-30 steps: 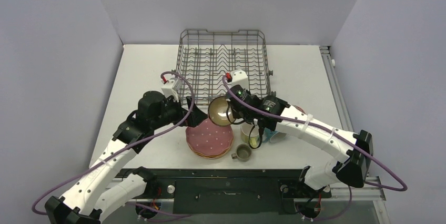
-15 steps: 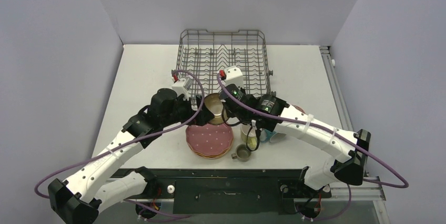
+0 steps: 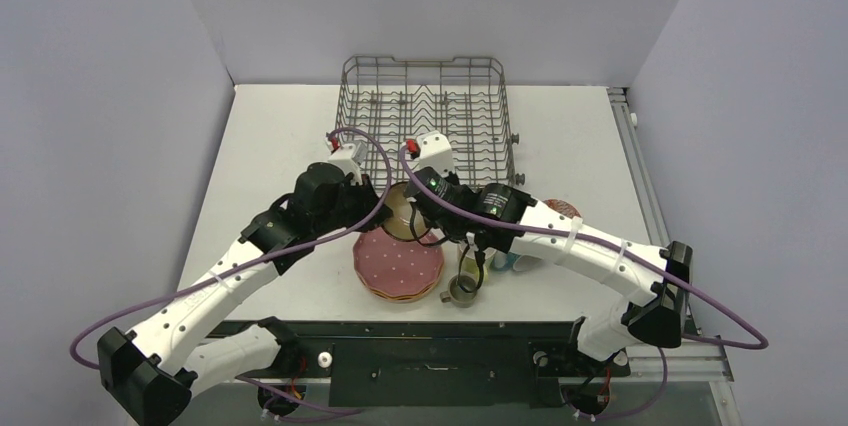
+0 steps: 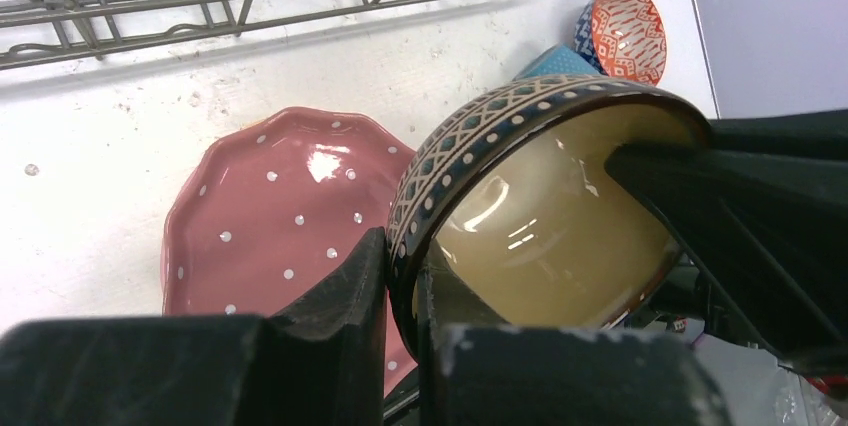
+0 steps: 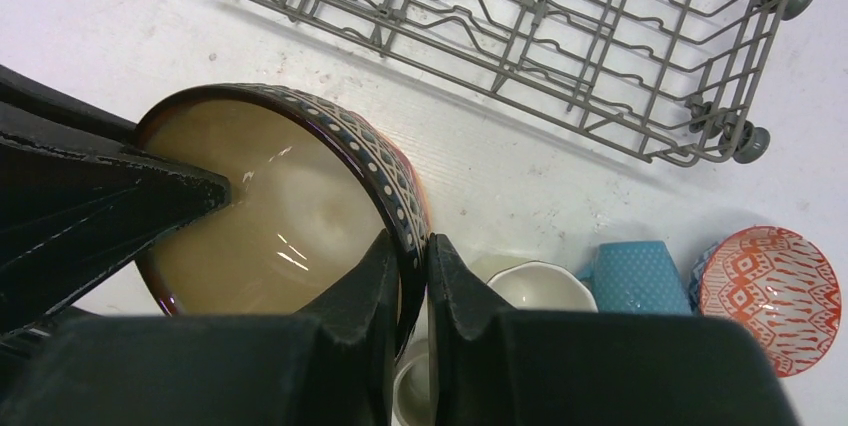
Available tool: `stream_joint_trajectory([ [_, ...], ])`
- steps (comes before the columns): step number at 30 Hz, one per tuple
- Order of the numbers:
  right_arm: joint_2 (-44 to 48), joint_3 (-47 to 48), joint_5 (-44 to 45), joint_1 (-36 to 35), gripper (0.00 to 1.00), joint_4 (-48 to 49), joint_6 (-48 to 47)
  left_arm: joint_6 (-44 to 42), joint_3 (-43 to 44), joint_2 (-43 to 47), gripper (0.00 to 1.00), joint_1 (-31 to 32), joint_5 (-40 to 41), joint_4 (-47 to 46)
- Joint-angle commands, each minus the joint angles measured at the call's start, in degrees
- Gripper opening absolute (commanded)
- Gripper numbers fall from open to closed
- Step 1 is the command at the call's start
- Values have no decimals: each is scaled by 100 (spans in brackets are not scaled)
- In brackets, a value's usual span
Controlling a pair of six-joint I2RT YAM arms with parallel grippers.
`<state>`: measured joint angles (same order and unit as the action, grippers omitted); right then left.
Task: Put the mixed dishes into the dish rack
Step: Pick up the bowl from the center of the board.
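Pinching the left side of the dark brown bowl's (image 4: 540,216) rim, the left pincer (image 4: 400,256) is closed tight, one finger inside the glossy cream interior and one on the patterned outer band. Beneath it lies the stack of scalloped plates, with the pink plate (image 3: 398,261) on top. The bowl is tilted over the far edge of that stack, just short of the dish rack (image 3: 425,106), which stands further back with no dish in it. From above the arms cover the gap, so I can only judge that the bowl hangs clear of the plates. On the opposite rim the right pincer (image 5: 412,246) is clamped the same way, so both arms hold the one bowl. Right of it sit the small grey-olive mug (image 3: 462,291), the blue mug (image 5: 640,276) and, furthest right, the red-patterned bowl (image 5: 765,296). The danger is two rigid grips on one thin, slick rim. If either arm pulls before the other lets go, the bowl could twist, slip out and drop onto the plates. A swing by the right arm could also clip the mugs below it. The tabletop (image 3: 270,146) is white and lightly scuffed, closed in by plain lilac-grey walls (image 3: 100,96) on three sides.
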<state>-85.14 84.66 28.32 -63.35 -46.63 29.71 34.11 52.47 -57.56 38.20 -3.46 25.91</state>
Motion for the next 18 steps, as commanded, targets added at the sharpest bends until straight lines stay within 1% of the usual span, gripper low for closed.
stream_joint_trajectory([
  [1,35,330,484,-2,0,264,28,-65,301,54,0,37,-309,-108],
  [3,77,302,460,-2,1,285,25,-35,273,85,0,39,-406,-163],
  [4,103,265,422,5,8,294,16,-5,251,99,0,28,-459,-186],
  [6,215,143,310,26,14,382,-3,33,199,123,0,-8,-622,-271],
  [7,320,36,251,38,21,451,-19,47,138,140,0,-65,-696,-363],
  [8,374,-36,90,74,24,500,-27,84,95,153,0,-101,-894,-487],
  [10,661,-268,-199,155,38,650,-35,147,-33,200,0,-231,-1229,-699],
  [11,743,-445,-302,191,40,773,-42,161,-111,229,0,-310,-1333,-771],
  [12,927,-531,-558,275,46,837,-39,183,-152,246,0,-351,-1535,-906],
  [13,1025,-721,-706,317,48,973,-32,192,-220,283,0,-428,-1636,-970],
  [14,1217,-819,-988,419,53,1043,-30,217,-246,304,0,-467,-1826,-1092],
  [15,1306,-984,-1145,468,55,1165,-6,236,-305,330,0,-527,-2009,-1156],
  [18,1777,-1327,-1861,634,67,1466,34,361,-451,379,0,-631,-2333,-1512],
])
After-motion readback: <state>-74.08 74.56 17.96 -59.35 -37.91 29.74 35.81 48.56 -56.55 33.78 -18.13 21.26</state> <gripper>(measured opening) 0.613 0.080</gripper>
